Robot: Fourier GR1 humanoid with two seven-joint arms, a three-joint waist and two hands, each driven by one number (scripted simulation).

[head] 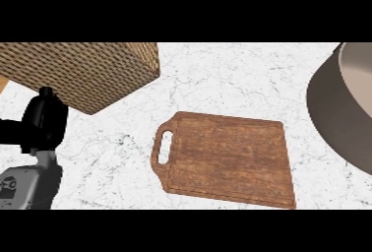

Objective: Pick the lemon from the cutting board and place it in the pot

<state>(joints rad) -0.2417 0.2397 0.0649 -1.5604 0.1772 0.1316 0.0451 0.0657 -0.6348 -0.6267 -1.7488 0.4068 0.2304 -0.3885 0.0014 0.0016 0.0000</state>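
No lemon shows anywhere: the cutting board (225,160) lies bare on the marble counter (232,78), its handle slot toward the left. The pot (341,108) stands at the right edge, only partly in view, well apart from the board's upper right corner; the part of its inside that shows holds no lemon. Whether the lemon is held out of view or sits in the hidden part of the pot cannot be told. So the step is probably the carry or the drop, and the next move would call for bringing the fruit over the pot's rim and letting go.

The left hand (44,123) rests at the left edge, fingers up and relaxed, holding nothing, just in front of a wicker basket (80,71). The right hand is not visible.
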